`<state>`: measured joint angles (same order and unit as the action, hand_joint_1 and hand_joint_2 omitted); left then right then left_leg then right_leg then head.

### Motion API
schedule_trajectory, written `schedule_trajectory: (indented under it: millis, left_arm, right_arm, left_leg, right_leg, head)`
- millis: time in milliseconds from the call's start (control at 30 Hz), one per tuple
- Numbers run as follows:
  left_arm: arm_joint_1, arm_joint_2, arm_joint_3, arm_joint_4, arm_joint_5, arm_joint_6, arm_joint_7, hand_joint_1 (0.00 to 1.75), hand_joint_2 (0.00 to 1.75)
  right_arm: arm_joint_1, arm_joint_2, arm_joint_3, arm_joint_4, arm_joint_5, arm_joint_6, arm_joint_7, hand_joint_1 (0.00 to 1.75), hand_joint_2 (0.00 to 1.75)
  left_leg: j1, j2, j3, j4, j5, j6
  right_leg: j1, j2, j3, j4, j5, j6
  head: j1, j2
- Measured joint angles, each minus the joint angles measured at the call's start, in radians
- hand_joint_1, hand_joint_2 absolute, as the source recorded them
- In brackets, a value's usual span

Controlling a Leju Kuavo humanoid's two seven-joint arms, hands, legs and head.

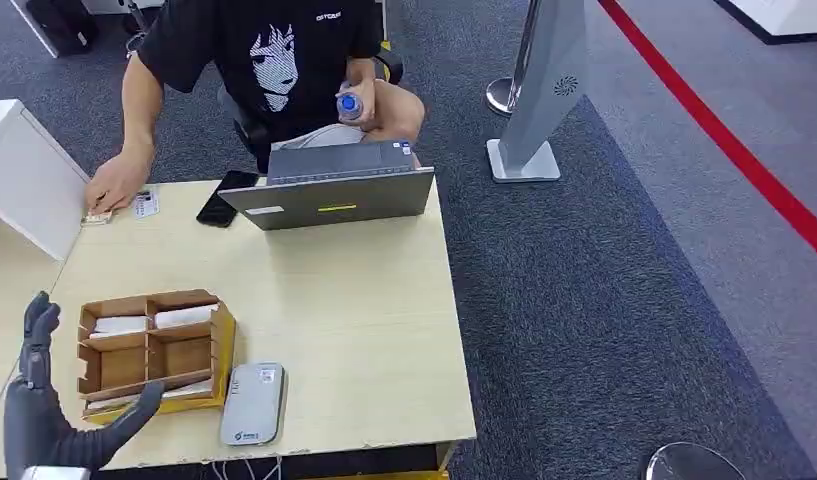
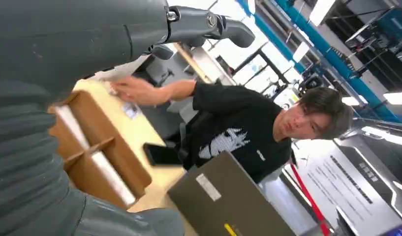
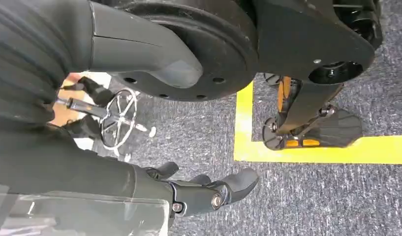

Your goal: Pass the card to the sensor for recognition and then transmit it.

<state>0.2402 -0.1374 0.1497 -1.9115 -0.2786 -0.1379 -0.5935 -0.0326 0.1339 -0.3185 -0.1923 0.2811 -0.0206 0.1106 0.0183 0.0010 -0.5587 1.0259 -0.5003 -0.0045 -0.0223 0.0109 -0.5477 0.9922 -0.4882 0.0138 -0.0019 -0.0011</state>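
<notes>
A wooden card organizer (image 1: 154,355) (image 2: 98,147) sits at the table's near left, with white cards (image 1: 182,316) lying in its far compartments. Just right of it lies the grey sensor pad (image 1: 252,403). My left hand (image 1: 42,410) (image 2: 66,59) hovers left of the organizer near the table's front edge, fingers spread and holding nothing. My right hand (image 3: 194,192) hangs over the carpet beside my body, fingers loosely extended and empty. Across the table a person's hand (image 1: 112,185) rests next to a small card (image 1: 146,203).
A grey laptop (image 1: 329,190) (image 2: 228,204) and a black phone (image 1: 219,203) (image 2: 162,155) lie at the table's far edge in front of the seated person, who holds a bottle (image 1: 350,103). A white box (image 1: 24,180) stands at far left. A grey kiosk stand (image 1: 539,95) is on the carpet.
</notes>
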Motion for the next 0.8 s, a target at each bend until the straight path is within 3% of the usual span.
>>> schedule_trajectory:
  millis: [133,167,367,533,733,800]
  left_arm:
    - [0.050,-0.058,0.097,-0.026,0.022,-0.086,-0.032,0.00,1.75]
    - [0.073,-0.092,0.138,-0.038,0.014,-0.118,-0.048,0.00,1.75]
    - [0.115,-0.171,0.236,-0.064,0.009,-0.167,-0.069,0.00,1.75]
    - [0.147,-0.197,0.255,-0.073,-0.054,-0.054,-0.081,0.00,1.75]
    - [0.159,-0.207,0.269,-0.077,-0.107,-0.005,-0.084,0.00,1.75]
    - [0.158,-0.207,0.271,-0.077,-0.196,0.075,-0.096,0.00,1.75]
  right_arm:
    - [0.001,0.004,-0.018,0.000,0.000,-0.012,0.001,0.00,1.75]
    - [0.001,0.006,-0.025,0.000,0.000,-0.018,0.004,0.00,1.75]
    - [0.001,0.011,-0.047,0.000,-0.006,-0.023,0.006,0.00,1.75]
    - [0.001,0.017,-0.063,0.000,-0.002,-0.031,-0.001,0.00,1.75]
    - [0.000,0.020,-0.076,0.000,0.002,-0.032,-0.004,0.00,1.75]
    - [0.000,0.021,-0.079,0.000,0.008,-0.032,-0.004,0.00,1.75]
  left_leg:
    - [0.000,0.000,0.000,0.000,0.000,0.000]
    - [0.000,0.000,0.000,0.000,0.000,0.000]
    - [0.000,0.000,0.000,0.000,0.000,0.000]
    - [0.000,-0.001,0.000,0.000,0.000,0.000]
    - [0.000,-0.001,0.000,0.000,0.000,0.000]
    - [0.000,-0.001,0.001,0.000,0.000,0.000]
  right_leg:
    - [0.000,0.000,0.000,0.000,0.000,0.000]
    - [0.000,0.000,0.000,0.000,0.000,0.000]
    - [0.000,-0.001,0.000,0.000,0.000,0.000]
    - [0.000,-0.001,0.000,0.000,0.000,0.000]
    - [0.000,-0.001,0.000,0.000,0.000,0.000]
    - [0.000,-0.001,0.001,0.000,0.000,0.000]
  head:
    - [0.000,0.000]
    - [0.000,0.000]
    - [0.000,0.000]
    - [0.000,0.000]
    - [0.000,0.000]
    - [0.000,0.000]
